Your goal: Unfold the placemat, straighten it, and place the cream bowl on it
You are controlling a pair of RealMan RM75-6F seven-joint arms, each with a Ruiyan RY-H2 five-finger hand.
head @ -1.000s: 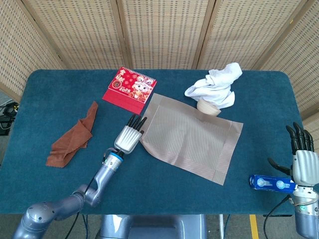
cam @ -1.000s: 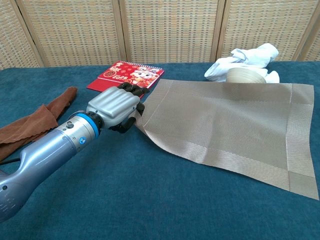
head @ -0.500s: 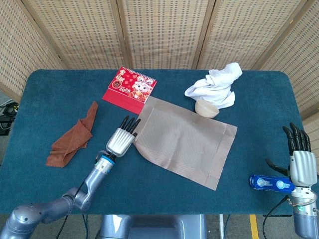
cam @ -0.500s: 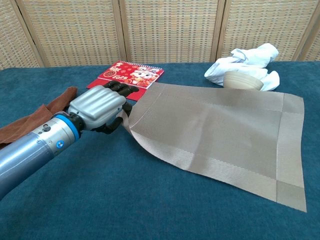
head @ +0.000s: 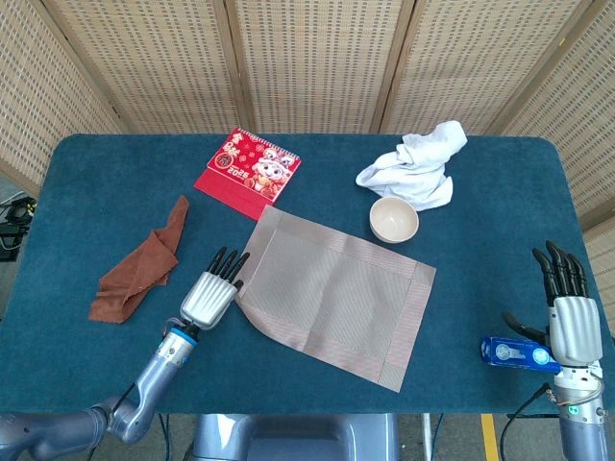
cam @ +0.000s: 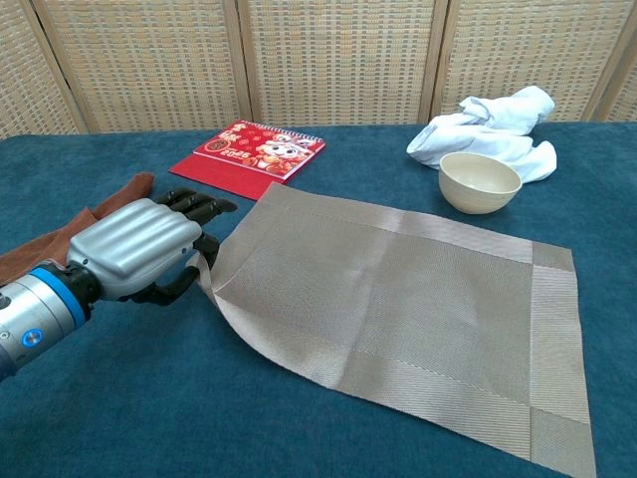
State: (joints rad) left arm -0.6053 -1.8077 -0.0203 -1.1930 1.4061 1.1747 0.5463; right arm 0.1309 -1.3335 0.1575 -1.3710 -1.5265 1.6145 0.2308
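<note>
On the blue table (head: 86, 192), the left hand (head: 209, 294) is pinching the limp woven placemat's (head: 332, 293) left edge; the right hand (head: 565, 315) is idling spread.

We see the placemat (head: 332, 293) mid-table, the bowl (head: 394, 220) just behind its far right corner. Our left hand (head: 210, 291) sits at its left edge, seemingly pinching it.

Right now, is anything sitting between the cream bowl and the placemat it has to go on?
Nothing visible. The cream bowl stands just past the placemat's far edge, with only bare tabletop between them; the white cloth lies behind the bowl.
</note>
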